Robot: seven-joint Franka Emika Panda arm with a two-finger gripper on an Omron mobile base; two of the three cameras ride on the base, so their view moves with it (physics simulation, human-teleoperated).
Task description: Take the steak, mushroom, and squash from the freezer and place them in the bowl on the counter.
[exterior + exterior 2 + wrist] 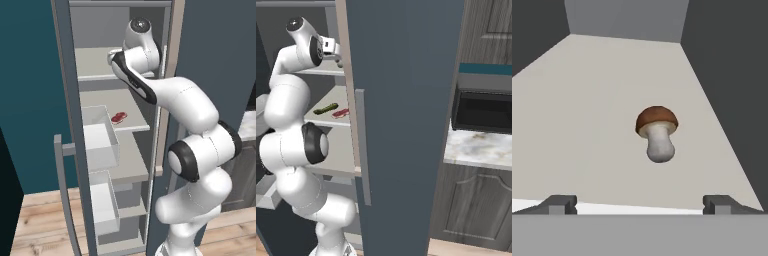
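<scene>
Item one, the freezer [75, 150]: I see its door swung wide, pale shelves exposed. Item two, the mushroom [657, 132]: lying on an upper freezer shelf, brown cap toward the back wall. My gripper [639, 204] sits just short of it, jaws spread wide, nothing between them. Item three, the steak [119, 117]: one shelf lower. Item four, the squash [325, 108]: just beside the steak, same shelf.
</scene>
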